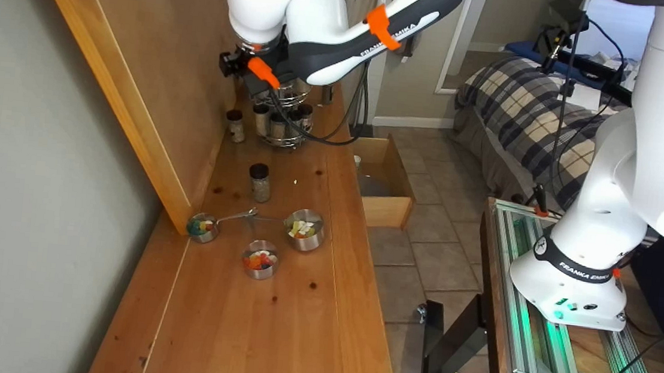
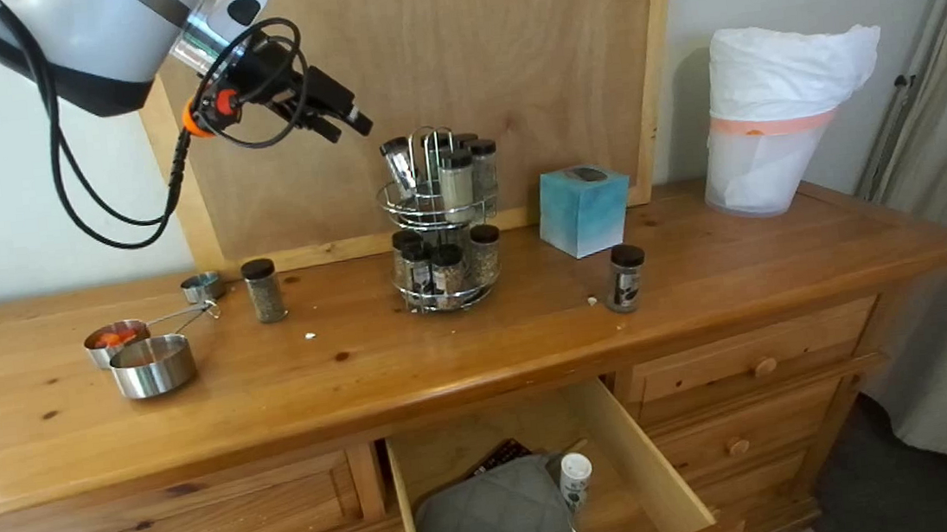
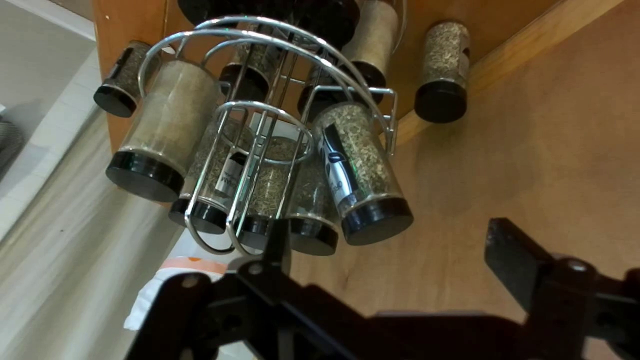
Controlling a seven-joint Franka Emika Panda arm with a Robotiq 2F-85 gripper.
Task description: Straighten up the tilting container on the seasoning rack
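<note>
The seasoning rack point(image 2: 421, 219) is a silver wire tiered rack with dark-capped jars on two levels. It also shows in an exterior view point(image 1: 282, 142), its top partly hidden by my gripper, and in the wrist view point(image 3: 260, 104). The tilting container point(image 2: 399, 169), a jar of herbs, leans outward on the upper tier, on the side toward my gripper. In the wrist view the tilting container point(image 3: 361, 160) slants away from the upright jars beside it. My gripper point(image 2: 345, 128) is open and empty, above and to the side of its cap. The wrist view shows my gripper's fingers point(image 3: 389, 227) wide apart.
Loose jars point(image 2: 265, 293) point(image 2: 625, 279) stand on the wooden dresser either side of the rack. A blue tissue box point(image 2: 583, 214) and a lined bin point(image 2: 763, 160) stand beyond. Metal measuring cups point(image 2: 153, 371) sit nearby. A wooden panel point(image 2: 523, 61) rises behind; a drawer point(image 2: 663, 478) is open below.
</note>
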